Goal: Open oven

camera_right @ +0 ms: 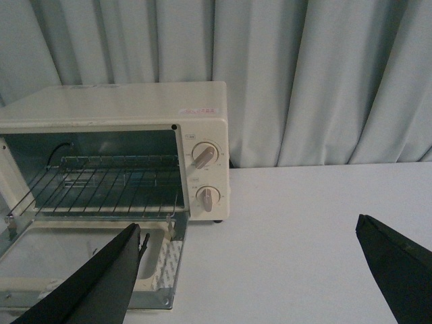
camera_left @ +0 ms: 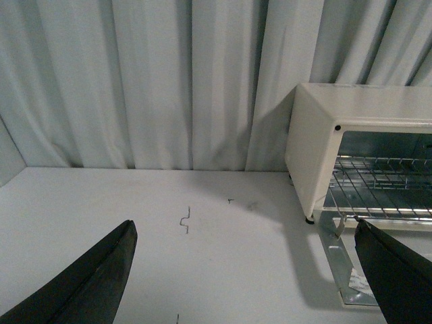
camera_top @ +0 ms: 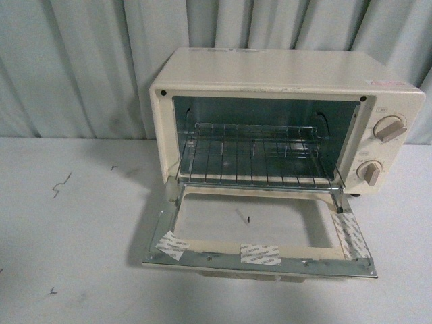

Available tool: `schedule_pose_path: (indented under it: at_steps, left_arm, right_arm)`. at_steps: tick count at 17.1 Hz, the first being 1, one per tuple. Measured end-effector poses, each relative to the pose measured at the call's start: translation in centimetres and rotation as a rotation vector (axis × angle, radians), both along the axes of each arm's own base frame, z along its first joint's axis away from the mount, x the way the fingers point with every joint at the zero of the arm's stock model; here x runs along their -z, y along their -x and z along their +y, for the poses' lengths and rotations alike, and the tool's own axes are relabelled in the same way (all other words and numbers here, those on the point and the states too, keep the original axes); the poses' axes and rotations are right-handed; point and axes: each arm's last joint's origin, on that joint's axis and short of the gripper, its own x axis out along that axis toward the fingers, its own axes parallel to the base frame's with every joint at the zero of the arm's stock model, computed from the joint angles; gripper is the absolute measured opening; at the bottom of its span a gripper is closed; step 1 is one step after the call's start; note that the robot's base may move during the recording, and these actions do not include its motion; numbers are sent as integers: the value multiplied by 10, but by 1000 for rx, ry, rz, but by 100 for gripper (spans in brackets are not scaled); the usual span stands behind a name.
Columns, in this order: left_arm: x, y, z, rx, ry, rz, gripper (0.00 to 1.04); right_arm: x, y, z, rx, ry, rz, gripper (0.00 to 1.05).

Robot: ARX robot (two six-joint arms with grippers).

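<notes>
Front view: boxy cream oven (camera_top: 283, 128) at 1 o'clock on the white table (camera_top: 67, 270), door (camera_top: 260, 236) dropped flat, wire rack (camera_top: 260, 155) bare; no arms. Left wrist: left gripper (camera_left: 250, 277) spread wide, empty. Right wrist: right gripper (camera_right: 250, 277) likewise; beige knobs (camera_right: 204, 155) show.

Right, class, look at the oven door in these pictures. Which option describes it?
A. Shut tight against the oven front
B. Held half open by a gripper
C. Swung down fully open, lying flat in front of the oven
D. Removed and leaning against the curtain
C. In the front view the door is folded down flat before the oven, leaving the wire rack exposed, and no gripper touches it.
</notes>
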Motion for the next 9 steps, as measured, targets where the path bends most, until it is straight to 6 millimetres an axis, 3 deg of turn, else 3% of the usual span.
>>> schedule_pose_path:
  at_steps: [9]
  left_arm:
    - [0,0,0,0,0,0,98]
  right_arm:
    - [0,0,0,0,0,0,98]
